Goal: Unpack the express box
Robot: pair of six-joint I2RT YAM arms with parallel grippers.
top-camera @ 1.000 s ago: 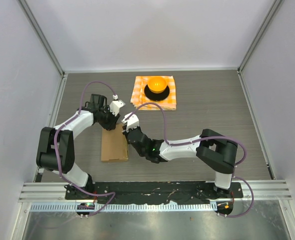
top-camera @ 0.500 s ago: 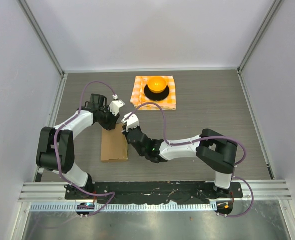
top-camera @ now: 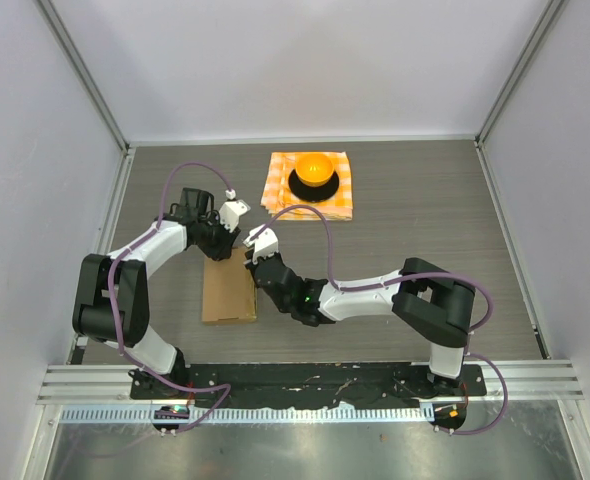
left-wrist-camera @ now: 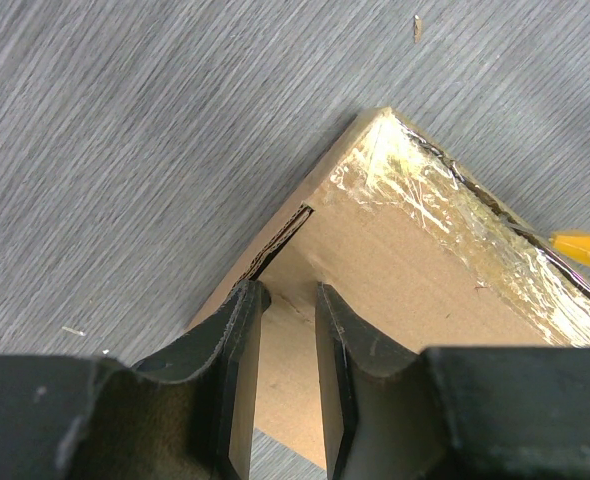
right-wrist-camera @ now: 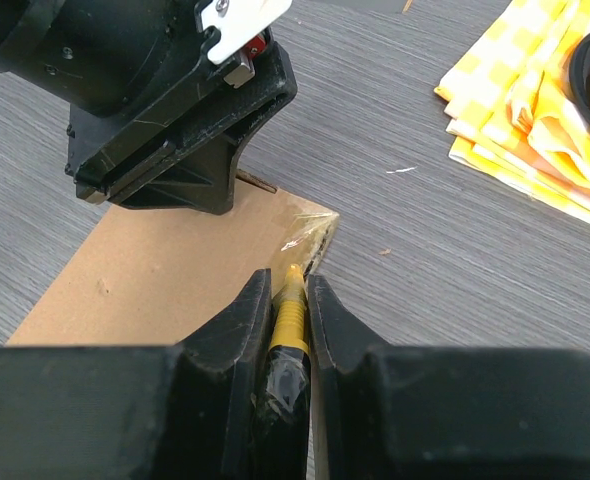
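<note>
Left end effector (left-wrist-camera: 285, 296): fingers close together with a narrow gap, pointing down at the box edge near its far corner; whether they pinch the cardboard or only press on it cannot be told
Right end effector (right-wrist-camera: 288, 284): closed on a yellow tool (right-wrist-camera: 289, 318), which sticks out forward between the two fingers
Tool tip: at the taped far right corner of the box, touching or just short of it
Two end effectors: just beside each other over the far end of the box, the left one on the far left side, the right one reaching in from the right
Box (top-camera: 227, 293): flat brown cardboard, lying on the desk (top-camera: 425, 235) left of centre, its long side running away from the arm bases, lid down
Tape (left-wrist-camera: 430, 190): clear, wrinkled and shiny, wrapped over the far corner and along the right long edge of the box
Cloth (top-camera: 341, 197): orange and white checks, folded, near the far edge of the desk, well apart from the box
Black dish (top-camera: 313, 186): round, resting on the cloth
Orange bowl (top-camera: 314, 165): sitting in the dish
</note>
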